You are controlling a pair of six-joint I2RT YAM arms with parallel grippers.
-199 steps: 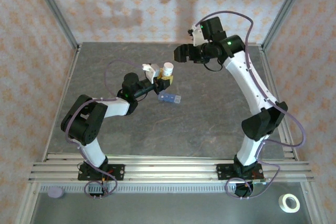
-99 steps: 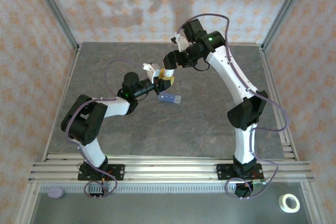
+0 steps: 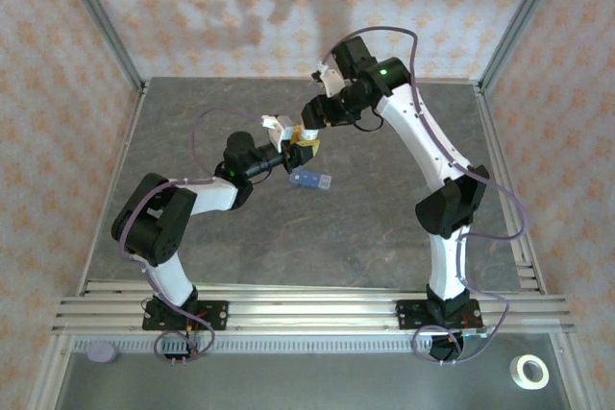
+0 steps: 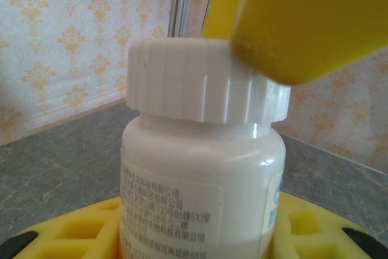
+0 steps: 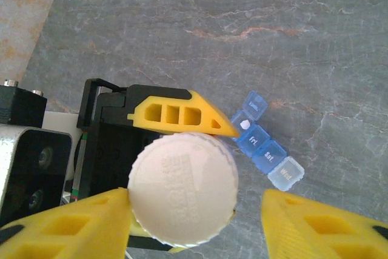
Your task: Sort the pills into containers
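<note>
Left wrist view: bottle upright, white ribbed cap on. Left gripper clenched on the bottle's lower body, a yellow finger on either side. A second yellow finger, the right arm's, rests against the cap's upper edge on the near side.

Right wrist view: right gripper directly above the cap, jaws straddling it. One finger touches the cap's rim and the other stands apart from it, so not yet clenched and holding nothing. Just beyond that free finger the containers lie on the table. They form a blue strip with day labels, the end cell paler. At least one lid looks flipped up. One small white speck sits at the strip's near end, possibly a pill. Cannot tell whether it is in a cell or beside it.

Top view: both tools meet over mid-table. The strip lies on the table, near the left gripper's tip and apart from it.

Judgement: early stage. Cap not off. At most one pill placed; the others presumably inside the bottle. Left to do: grip and unscrew the cap, tip out the pills, sort them into the cells.
</note>
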